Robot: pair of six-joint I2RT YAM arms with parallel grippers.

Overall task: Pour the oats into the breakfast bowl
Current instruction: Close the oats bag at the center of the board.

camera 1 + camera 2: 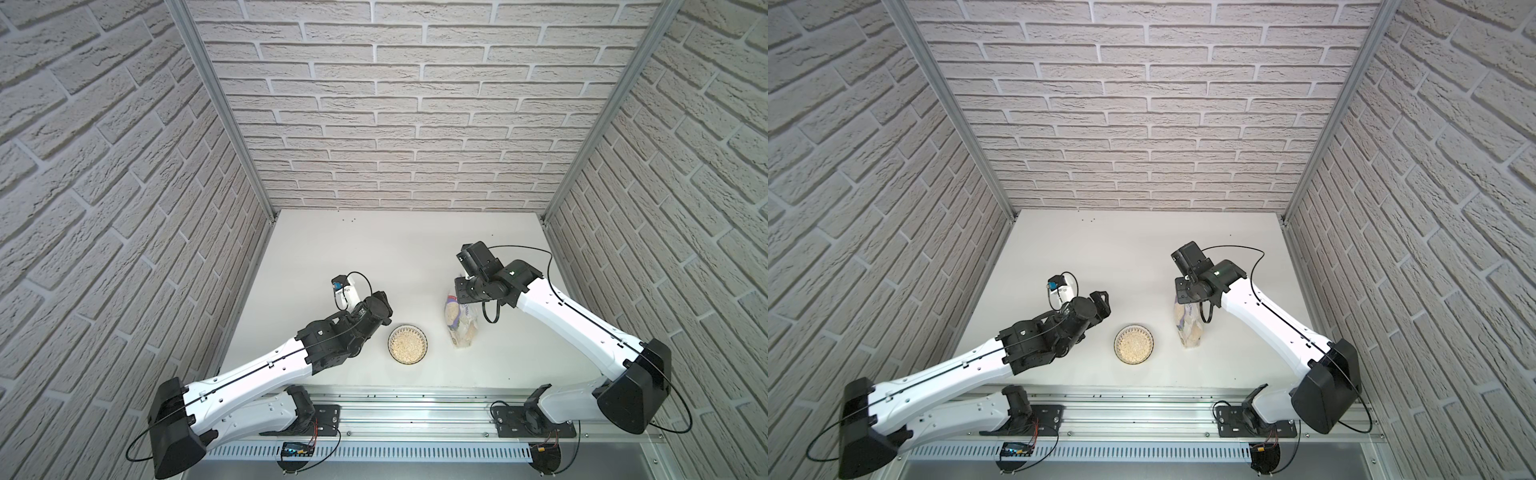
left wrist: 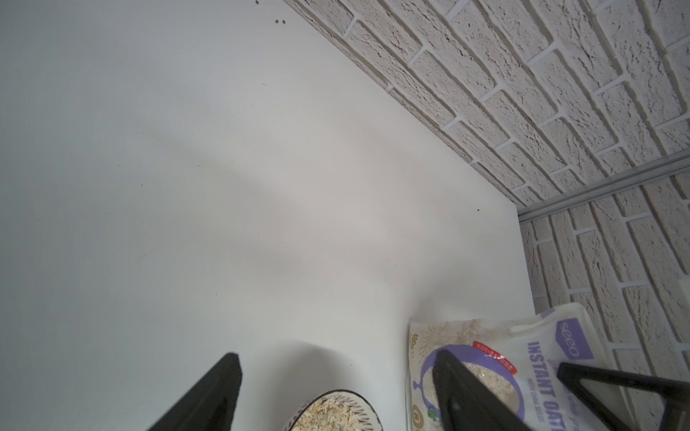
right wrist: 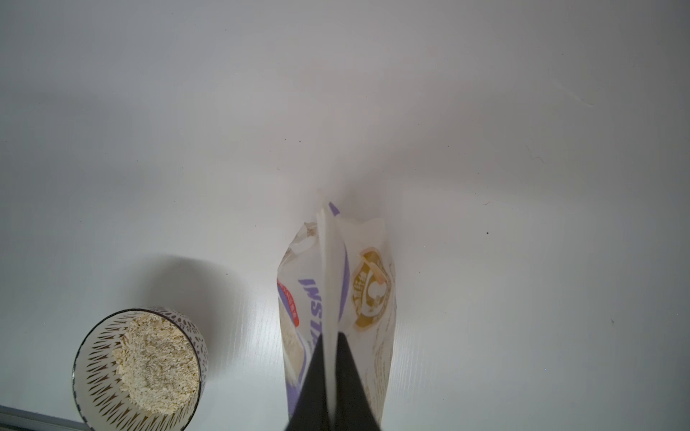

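While right hand (image 3: 330,349) pinches "INSTANT" pouch (image 3: 373,291), left hand (image 2: 336,354) gapes empty, oats (image 3: 157,358) in bowl (image 3: 95,350).

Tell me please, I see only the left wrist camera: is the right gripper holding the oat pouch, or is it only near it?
Observer: It is holding it. In the right wrist view the right gripper is shut on the top seam of the pouch.
Operator: Is the pouch upright?
Observer: Yes. In both top views the pouch stands upright, to the right of the breakfast bowl and apart from it.
Operator: My view cuts off the bowl. How much is inside?
Observer: In the right wrist view a heap of oats covers its bottom, and the patterned inner wall shows above the heap.
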